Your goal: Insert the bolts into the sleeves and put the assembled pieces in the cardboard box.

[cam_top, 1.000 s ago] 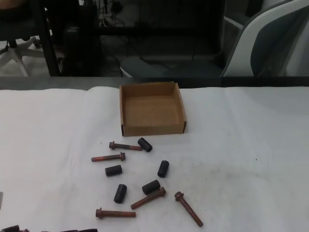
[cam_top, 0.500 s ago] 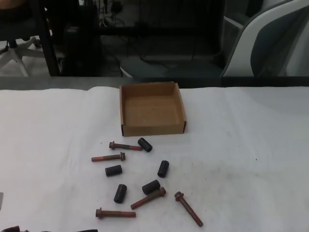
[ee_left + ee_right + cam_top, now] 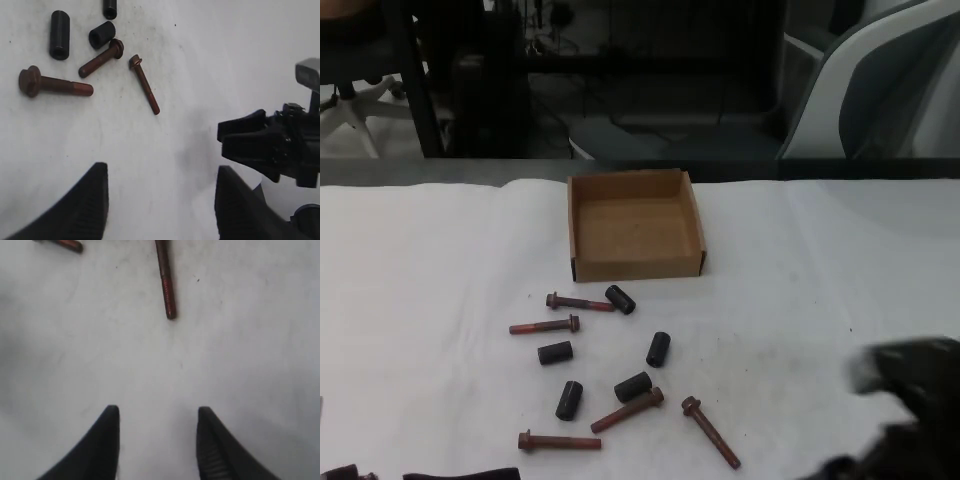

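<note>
Several rust-brown bolts lie on the white bench in front of the cardboard box point(image 3: 635, 225), among them one bolt point(image 3: 710, 432) nearest the front right and another point(image 3: 558, 440) at the front left. Several short black sleeves are scattered between them, such as a sleeve point(image 3: 658, 348) and a sleeve point(image 3: 569, 400). My left gripper point(image 3: 160, 200) hovers open over bare cloth, short of a bolt point(image 3: 145, 82) and a sleeve point(image 3: 59, 34). My right gripper point(image 3: 157, 430) is open too, empty, with a bolt point(image 3: 166, 280) ahead of it. The right arm point(image 3: 910, 400) shows blurred at the front right.
The box stands open and holds nothing, at the middle back of the cloth. The right gripper point(image 3: 222, 140) sits well apart from my left one. White cloth stretches free on both sides of the parts. Chairs and dark furniture stand beyond the bench's far edge.
The right arm has come into the high view at the front right corner, blurred by motion. A dark part of the left arm shows more at the front left edge. The parts have not moved.
</note>
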